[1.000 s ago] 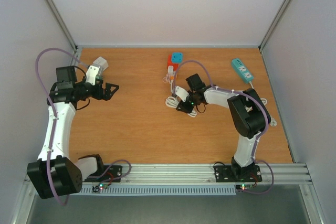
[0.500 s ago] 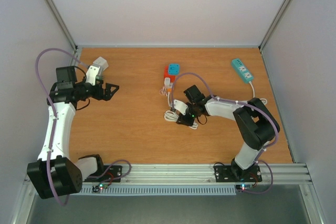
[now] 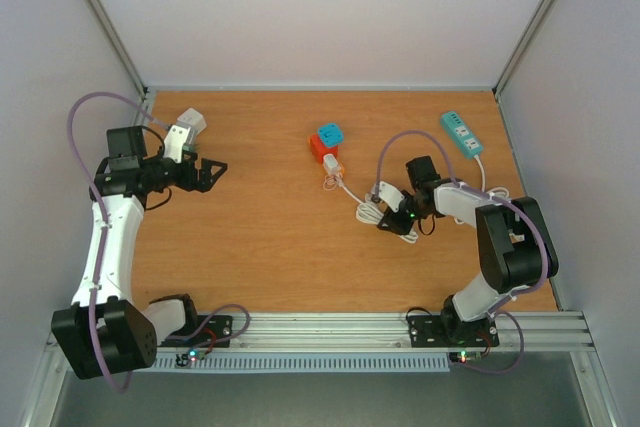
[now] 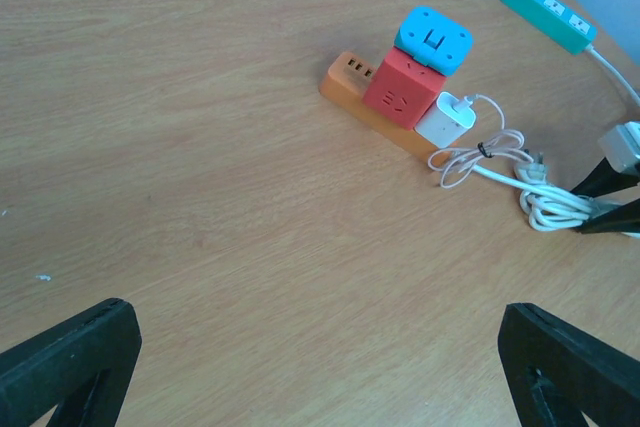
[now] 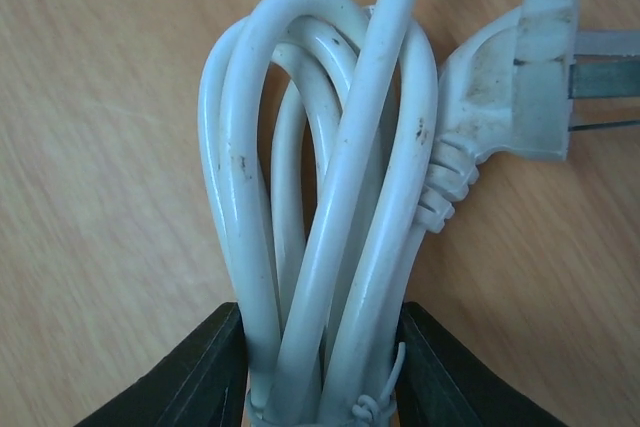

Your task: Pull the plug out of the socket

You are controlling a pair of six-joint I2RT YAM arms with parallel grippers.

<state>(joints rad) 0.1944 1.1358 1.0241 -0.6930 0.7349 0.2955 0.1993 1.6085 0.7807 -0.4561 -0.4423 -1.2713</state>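
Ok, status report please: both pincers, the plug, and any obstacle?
Left pincer open, far left. Right pincer shut on coiled white cable. White square plug sits in orange socket strip. Red cube adapter close beside it.

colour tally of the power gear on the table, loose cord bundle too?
White: 3 (charger, cord bundle, cube at far left)
Blue: 1 (cube adapter)
Red: 1 (cube socket)
Orange: 1 (base strip)
Teal: 1 (power strip)
Total: 7
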